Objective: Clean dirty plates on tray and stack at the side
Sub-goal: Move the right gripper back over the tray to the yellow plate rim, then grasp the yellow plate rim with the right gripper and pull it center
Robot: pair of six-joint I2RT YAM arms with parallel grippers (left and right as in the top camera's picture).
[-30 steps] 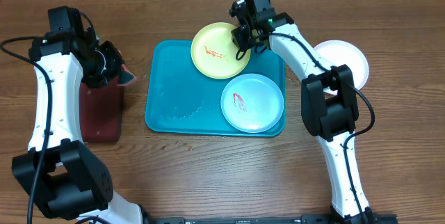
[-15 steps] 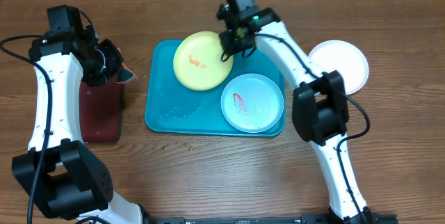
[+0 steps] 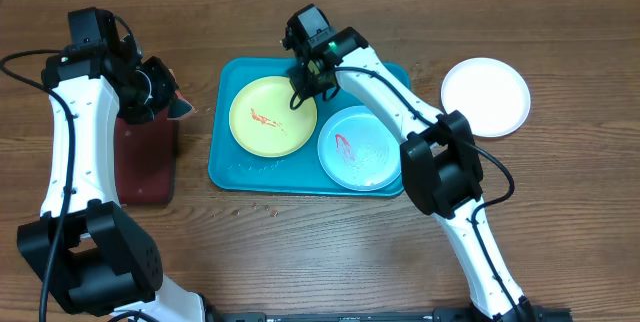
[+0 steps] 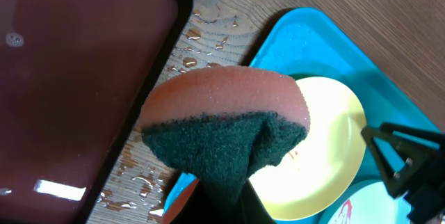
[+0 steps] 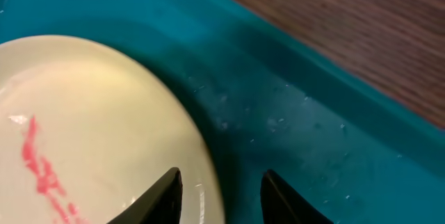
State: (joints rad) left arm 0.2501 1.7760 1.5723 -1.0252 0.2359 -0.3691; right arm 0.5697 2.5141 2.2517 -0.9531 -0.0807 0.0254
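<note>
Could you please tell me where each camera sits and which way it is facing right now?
Overhead: fixed above the table, looking straight down on the teal tray; left arm and right arm show.
Left wrist: by the dark-red tray, facing down past its pinched sponge; fingers mostly hidden.
Right wrist: low over the teal tray, facing the yellow-green plate; both fingertips straddle its rim.
All three share that plate and tray.
</note>
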